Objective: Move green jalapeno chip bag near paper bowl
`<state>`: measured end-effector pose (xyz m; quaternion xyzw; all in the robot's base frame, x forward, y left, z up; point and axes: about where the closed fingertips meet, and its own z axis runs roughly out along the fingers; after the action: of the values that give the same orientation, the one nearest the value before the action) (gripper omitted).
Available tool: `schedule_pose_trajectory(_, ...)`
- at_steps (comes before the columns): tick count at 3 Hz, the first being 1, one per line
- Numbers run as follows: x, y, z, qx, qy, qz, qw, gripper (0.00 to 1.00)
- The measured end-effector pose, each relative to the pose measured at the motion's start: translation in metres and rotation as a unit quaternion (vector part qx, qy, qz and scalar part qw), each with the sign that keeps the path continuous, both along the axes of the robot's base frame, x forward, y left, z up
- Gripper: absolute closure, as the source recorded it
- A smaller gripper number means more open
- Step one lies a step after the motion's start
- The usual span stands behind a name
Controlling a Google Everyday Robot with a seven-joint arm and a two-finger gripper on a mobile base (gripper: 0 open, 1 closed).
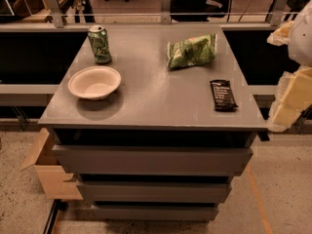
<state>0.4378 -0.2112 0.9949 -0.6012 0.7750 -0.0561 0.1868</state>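
The green jalapeno chip bag (191, 51) lies crinkled and puffy on the far right part of the grey cabinet top (156, 96). The paper bowl (94, 82) sits upright on the left side of the top, about a bowl's width and a half away from the bag. My gripper (288, 104) is at the right edge of the view, beside and beyond the cabinet's right edge, to the right of the bag and apart from it. It holds nothing that I can see.
A green soda can (100, 44) stands just behind the bowl. A flat black snack bar (223, 94) lies near the right front. Drawers (151, 161) run below the top. A cardboard box (46, 167) sits on the floor at the left. A railing (161, 16) runs behind.
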Motion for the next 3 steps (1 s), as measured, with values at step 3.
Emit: schedule_pose_trajectory(3, 0.039, -0.003, -0.007, 0.029, -0.029, 0.001, 0.9991, 0.0)
